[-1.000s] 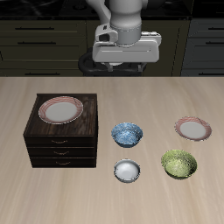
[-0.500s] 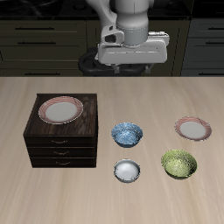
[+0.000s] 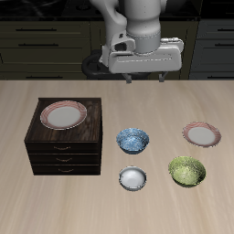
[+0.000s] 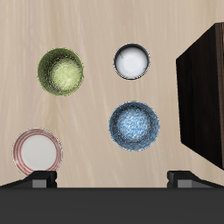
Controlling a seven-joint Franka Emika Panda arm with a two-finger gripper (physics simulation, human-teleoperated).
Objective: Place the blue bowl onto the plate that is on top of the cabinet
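The blue bowl (image 3: 132,140) with its mottled blue-and-white glaze stands on the table just beside the cabinet (image 3: 64,139); it also shows in the wrist view (image 4: 134,126). The plate (image 3: 63,114) with a reddish-pink rim lies on top of the cabinet. The cabinet's dark edge shows in the wrist view (image 4: 203,96). My gripper (image 3: 144,79) hangs high above the table, farther back than the bowl, open and empty. Its fingertips (image 4: 40,179) show wide apart in the wrist view.
A second identical plate (image 3: 201,134) lies on the table, also in the wrist view (image 4: 37,151). A green speckled bowl (image 3: 186,170) and a small white-grey bowl (image 3: 132,178) stand farther forward than the blue bowl; both show in the wrist view (image 4: 60,70) (image 4: 132,60).
My gripper has moved sideways above the table's back, toward the side with the second plate, and slightly lower. The bowls, plates and cabinet have not moved.
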